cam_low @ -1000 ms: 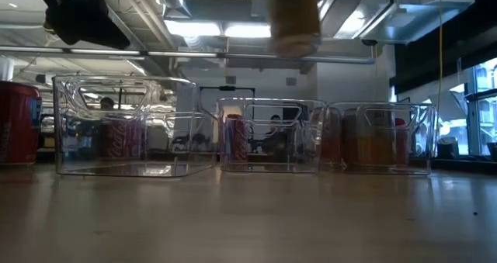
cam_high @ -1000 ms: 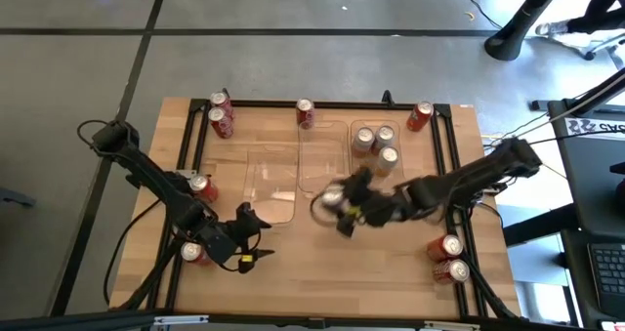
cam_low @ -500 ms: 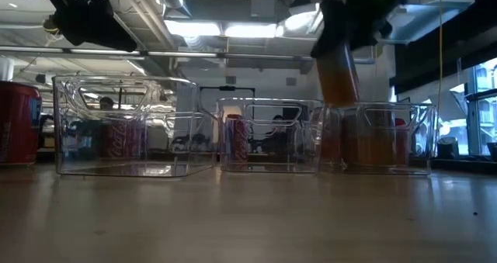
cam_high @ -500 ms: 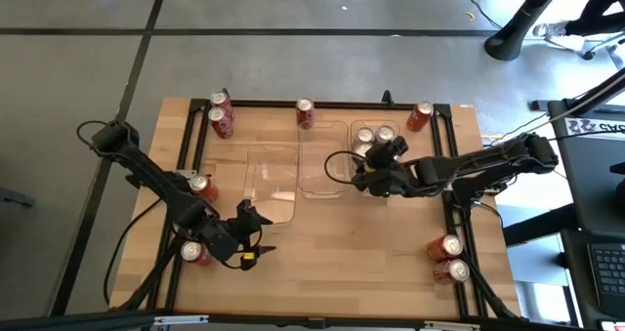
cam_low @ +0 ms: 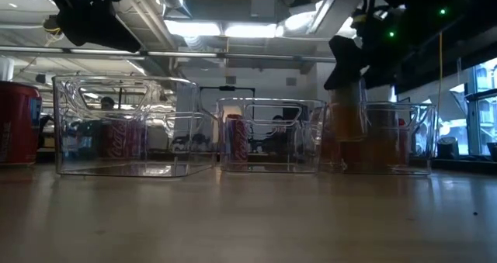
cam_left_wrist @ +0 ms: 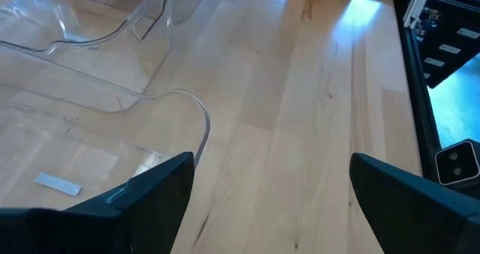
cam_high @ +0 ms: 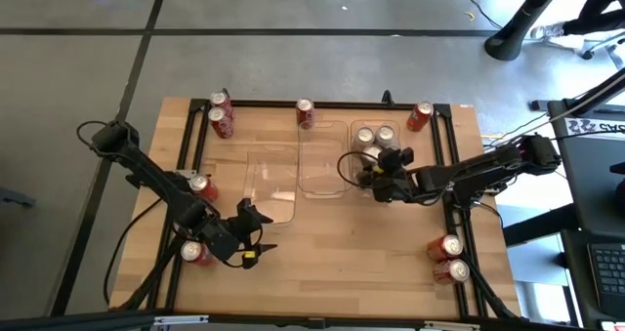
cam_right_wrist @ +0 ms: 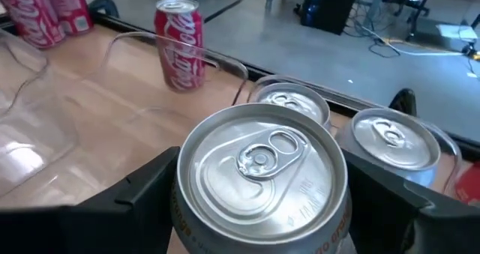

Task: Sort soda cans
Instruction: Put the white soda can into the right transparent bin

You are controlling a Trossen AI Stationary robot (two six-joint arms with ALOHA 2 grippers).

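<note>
My right gripper (cam_high: 376, 173) is shut on a gold soda can (cam_right_wrist: 259, 171) and holds it inside the right clear tray (cam_high: 354, 126). Two more gold cans (cam_right_wrist: 289, 104) (cam_right_wrist: 390, 138) stand upright in that tray beyond it. In the low view the held can (cam_low: 347, 112) sits between the tray's walls, its base above the tray floor. Red cans stand upright on the table outside the trays: far left (cam_high: 222, 111), far middle (cam_high: 305, 112), far right (cam_high: 421, 116), left (cam_high: 202, 185), front left (cam_high: 192, 253), front right (cam_high: 451, 258). My left gripper (cam_high: 256, 235) is open and empty near the front left. My right gripper pinches the gold can between its two fingers (cam_right_wrist: 142, 198), on two opposite sides of the can's body just below the top rim (cam_right_wrist: 187, 209). The fingers slant down from above. The can is upright, its silver top up, lifted clear of the tray floor.
Three clear trays stand side by side mid-table: left (cam_high: 256, 170), middle (cam_high: 311, 180), right. My left gripper (cam_left_wrist: 270, 209) hovers over bare wood by the left tray's near corner (cam_left_wrist: 187, 112). A black frame rail (cam_high: 459, 155) runs along the table's right edge.
My right gripper has carried the gold can from high over the middle of the table toward the far right, over the right tray, and then down. The can has stayed upright and now sits between the tray's walls.
</note>
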